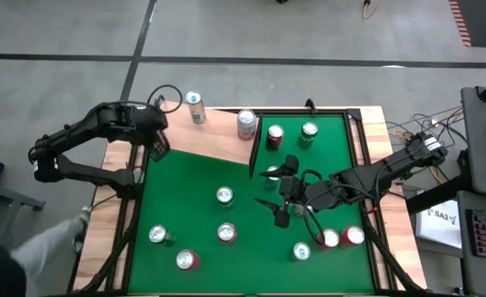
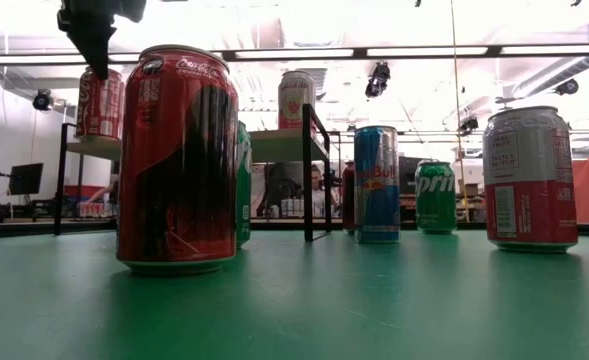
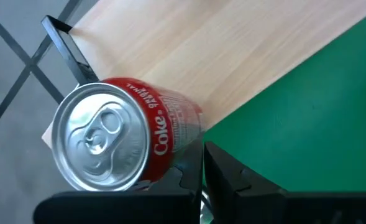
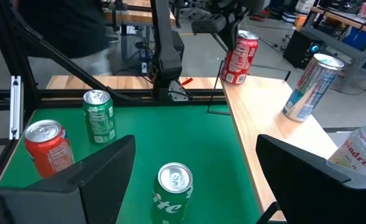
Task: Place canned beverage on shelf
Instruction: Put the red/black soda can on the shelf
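Observation:
The shelf (image 1: 214, 142) is a pale wood board at the table's back left, also seen in the left wrist view (image 3: 189, 50). A red Coke can (image 3: 130, 134) stands upright on its corner; it shows too in the right wrist view (image 4: 238, 57) and the low view (image 2: 99, 103). My left gripper (image 1: 158, 147) hangs shut just above and beside that can, holding nothing. Mid-table, my right gripper (image 1: 267, 190) stands open. A green Sprite can (image 4: 172, 186) stands just ahead of it, in line with the gap between its fingers.
A blue-and-silver can (image 1: 195, 107) and a white can (image 1: 247, 124) also stand on the shelf. Several more cans dot the green table (image 1: 193, 198), among them a red one (image 1: 275, 136) and a green one (image 1: 309, 132) at the back. A person shows beyond the table.

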You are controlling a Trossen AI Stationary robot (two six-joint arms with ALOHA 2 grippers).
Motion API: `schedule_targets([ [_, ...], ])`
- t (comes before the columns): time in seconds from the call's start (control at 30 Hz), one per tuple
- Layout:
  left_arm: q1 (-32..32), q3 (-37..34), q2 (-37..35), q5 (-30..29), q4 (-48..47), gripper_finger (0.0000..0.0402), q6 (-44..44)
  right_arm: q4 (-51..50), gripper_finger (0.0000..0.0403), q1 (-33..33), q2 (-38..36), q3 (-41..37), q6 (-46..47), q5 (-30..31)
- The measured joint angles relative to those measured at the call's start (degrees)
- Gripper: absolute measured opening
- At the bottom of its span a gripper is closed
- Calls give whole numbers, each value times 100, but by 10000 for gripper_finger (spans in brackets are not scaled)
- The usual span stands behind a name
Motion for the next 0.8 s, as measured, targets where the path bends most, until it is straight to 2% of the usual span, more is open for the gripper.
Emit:
schedule_targets([
  [0.8, -1, 1, -9, -292, 0, 0, 579, 0, 325, 0, 4, 0, -56, 0],
])
